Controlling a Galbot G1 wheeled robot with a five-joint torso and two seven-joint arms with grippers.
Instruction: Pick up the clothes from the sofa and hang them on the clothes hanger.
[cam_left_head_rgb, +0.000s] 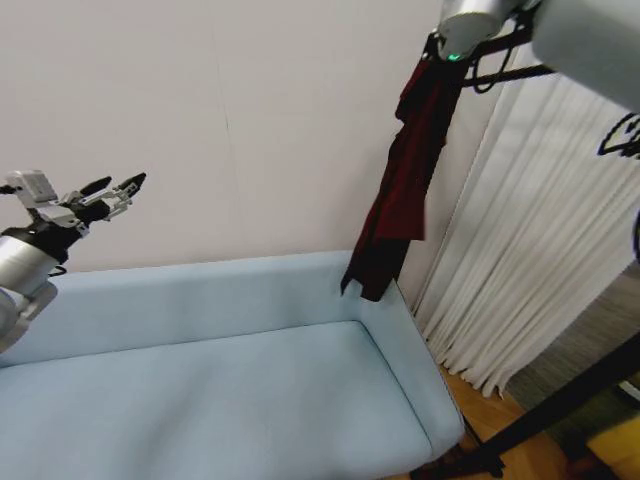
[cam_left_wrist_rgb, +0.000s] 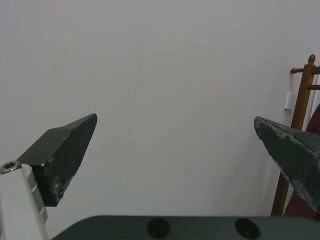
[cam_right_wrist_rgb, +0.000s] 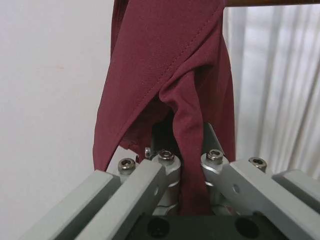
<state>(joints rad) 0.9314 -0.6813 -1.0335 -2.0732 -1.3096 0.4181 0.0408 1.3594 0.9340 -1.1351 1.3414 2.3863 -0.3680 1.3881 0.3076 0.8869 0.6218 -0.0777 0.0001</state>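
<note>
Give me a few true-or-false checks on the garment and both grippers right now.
1. The right gripper is shut on the red garment. True.
2. The garment lies flat on the sofa. False: it hangs down from the right gripper, above the sofa's far right corner.
3. The left gripper holds a sleeve. False: it is open and empty, raised at the sofa's left side.
4. A white curtain hangs to the right of the sofa. True.
</note>
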